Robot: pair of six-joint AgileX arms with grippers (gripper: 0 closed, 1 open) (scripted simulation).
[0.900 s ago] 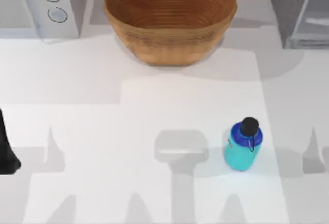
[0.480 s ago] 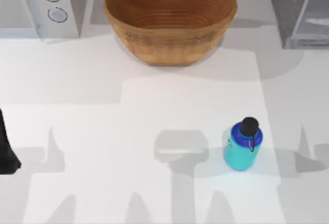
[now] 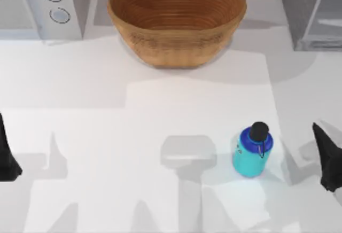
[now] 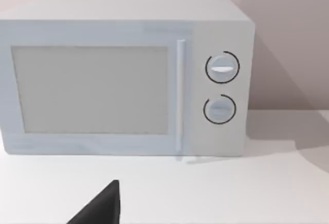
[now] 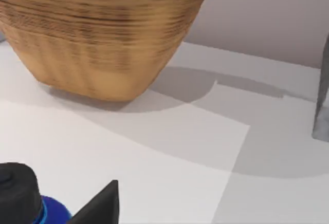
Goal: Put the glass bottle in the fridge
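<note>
Two claws sit at the tabletop's (image 3: 160,137) edges: right claw (image 3: 327,155) near the upright glass bottle (image 3: 252,150), left claw (image 3: 6,155) parked opposite; their openings cannot be told. The fridge (image 3: 312,11) stands far right, well apart.

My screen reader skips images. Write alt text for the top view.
A small glass bottle stands upright on the white table, the right tool close beside it. Along the far edge: microwave, woven bowl, fridge. The left tool sits at the left edge.
</note>
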